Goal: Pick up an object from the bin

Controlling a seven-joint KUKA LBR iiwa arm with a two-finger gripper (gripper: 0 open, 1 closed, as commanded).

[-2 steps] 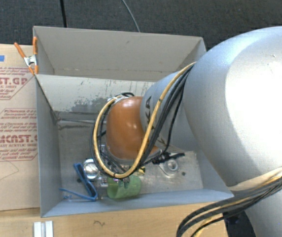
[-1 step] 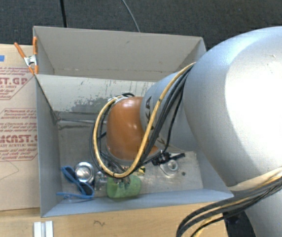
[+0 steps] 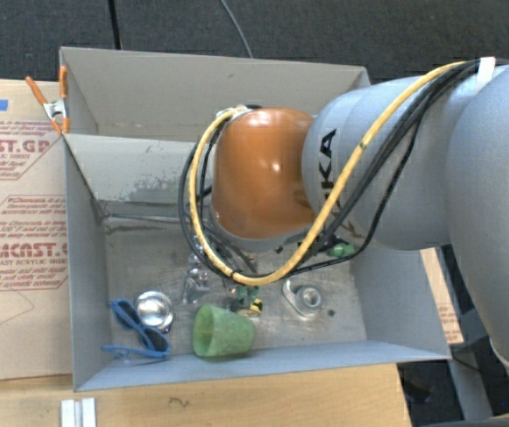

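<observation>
Black letters "KA" stand on the grey arm (image 3: 424, 185) beside its orange cover (image 3: 259, 172).

Grey arm (image 3: 415, 167) reaches in from right, wrist angled down. Orange wrist cover (image 3: 259, 172) faces camera, yellow and black cables (image 3: 197, 181) looped round it. Gripper (image 3: 201, 276) low beneath, largely hidden.

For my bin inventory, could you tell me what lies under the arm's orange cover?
A green cup and a round metal piece lie just past its near edge; anything directly underneath is covered.
</observation>
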